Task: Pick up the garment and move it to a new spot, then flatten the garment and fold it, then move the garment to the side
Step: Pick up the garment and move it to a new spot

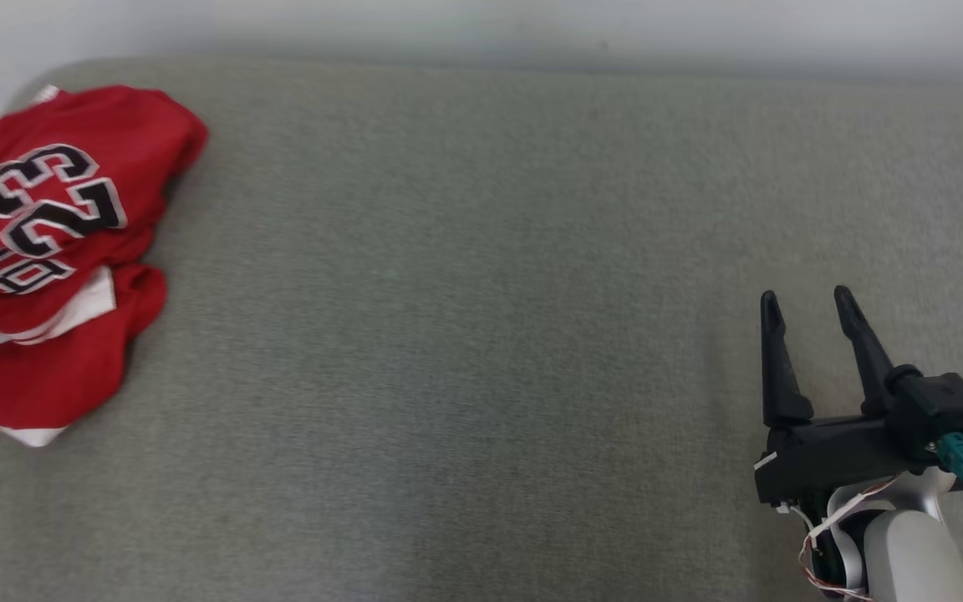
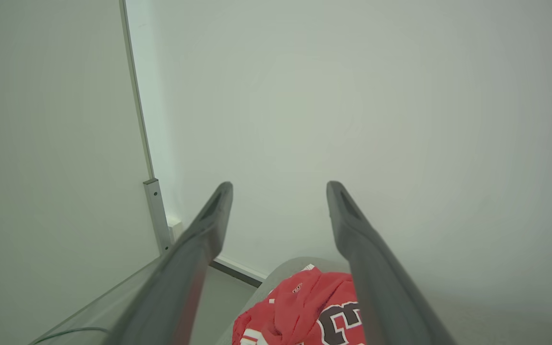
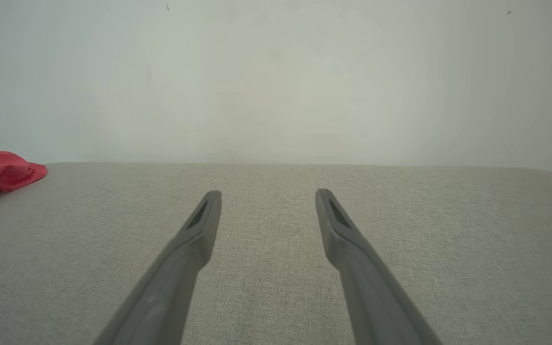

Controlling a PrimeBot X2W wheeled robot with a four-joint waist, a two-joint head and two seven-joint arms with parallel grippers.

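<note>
Red jersey (image 1: 55, 251) lies crumpled at the far left edge of the grey padded surface (image 1: 481, 334), number side up. The left jaws are wide and empty near it, and the cloth shows low between the fingers (image 2: 209, 225) in the left wrist view. Step in hand, as judged, is the first pick-up: lower the left jaws onto a raised fold near the jersey's middle, not the thin white hem, close fully, then carry it toward the bare centre. Right jaws wide, empty, well apart at lower right, best held clear until flattening.
</note>
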